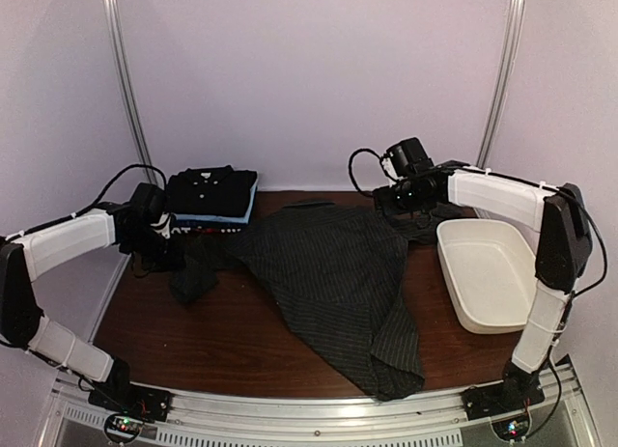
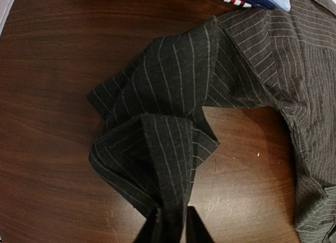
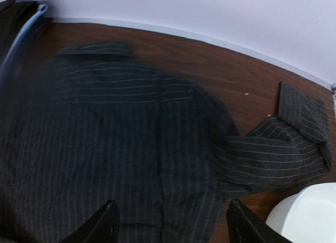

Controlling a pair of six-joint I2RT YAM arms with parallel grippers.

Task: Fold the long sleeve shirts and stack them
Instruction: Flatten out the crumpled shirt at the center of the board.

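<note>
The charcoal pinstriped cloth shirt (image 1: pixel 333 273) at centre looks soft and matt; the dark brown wooden tabletop (image 2: pixel 47 70) has a scratched sheen; the white plastic tub (image 1: pixel 494 278), right, is smooth.

The left fingers (image 2: pixel 151 230) are pinched nearly together, while the right fingers (image 3: pixel 100 228) stand spread wide.

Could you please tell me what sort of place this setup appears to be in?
Probably a lab test booth, not a home: plain pale walls with metal rails, the left arm and right arm bolted to an aluminium frame, and a dark wooden table.
</note>
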